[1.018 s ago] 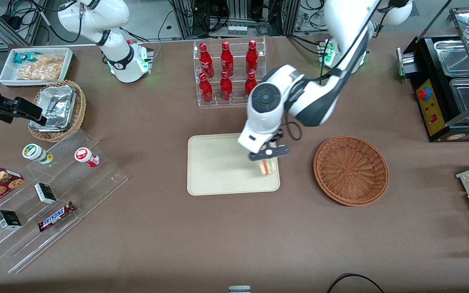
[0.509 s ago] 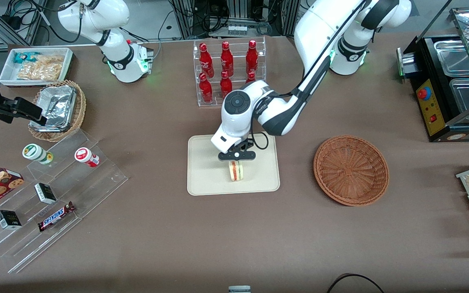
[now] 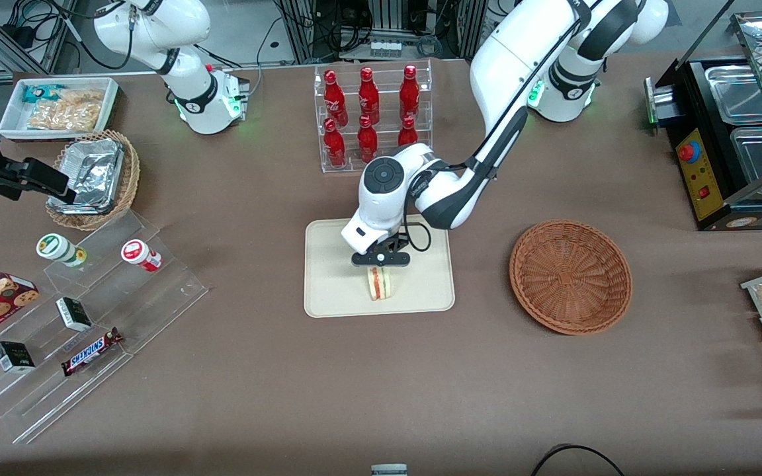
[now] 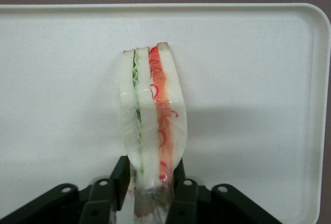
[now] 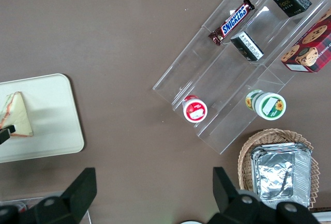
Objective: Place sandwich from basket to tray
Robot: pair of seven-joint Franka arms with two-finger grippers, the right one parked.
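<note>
The sandwich [image 3: 380, 283] is a plastic-wrapped white wedge with red and green filling [image 4: 151, 120], standing on its edge over the cream tray [image 3: 335, 291]. My gripper [image 3: 381, 261] is just above the tray's middle, shut on the sandwich's wrapped end, a black finger [image 4: 120, 175] on each side. Whether the sandwich touches the tray [image 4: 248, 79] I cannot tell. The sandwich [image 5: 17, 115] and tray [image 5: 51, 125] also show in the right wrist view. The reddish-brown basket [image 3: 571, 276] sits empty beside the tray, toward the working arm's end.
A clear rack of red bottles [image 3: 371, 116] stands farther from the front camera than the tray. Acrylic steps with snacks [image 3: 83, 317], a tan basket with a foil container [image 3: 93, 178] and a white bin [image 3: 60, 106] lie toward the parked arm's end. A black warmer [image 3: 731, 132] stands at the working arm's end.
My gripper carried the sandwich from the tray's edge nearest the basket to its middle, then lowered well down toward the tray.
</note>
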